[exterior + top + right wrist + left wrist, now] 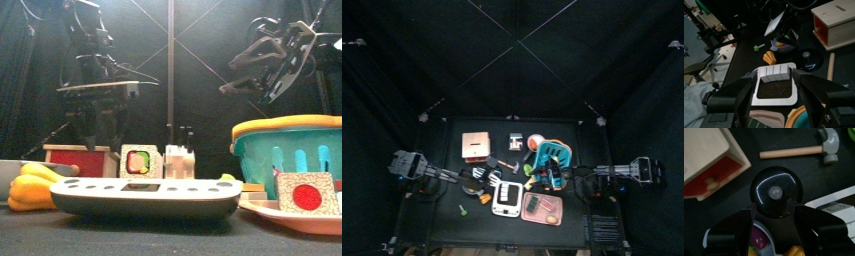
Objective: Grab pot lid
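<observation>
In the front view, a white and dark grey toy cooktop point(144, 196) lies nearest, low in the frame, on the black tabletop point(40, 240). A yellow plastic toy point(32, 186) sits at its left end and a pink tray point(310, 215) at lower right. Behind the tray stands a teal slatted basket with a yellow rim point(287, 148). Behind the cooktop stands a wooden box with a red drawer point(80, 158) at middle left.

In the left wrist view, the round black pot lid with a grey knob point(776, 192) lies flat at the frame's centre, just beyond the left tool point(776, 218), whose jaws stand wide apart with nothing between them. A wooden-handled toy hammer point(804, 150) lies past it at upper right.

The right tool point(775, 87) hangs raised at upper right of the front view, jaws apart and empty.
</observation>
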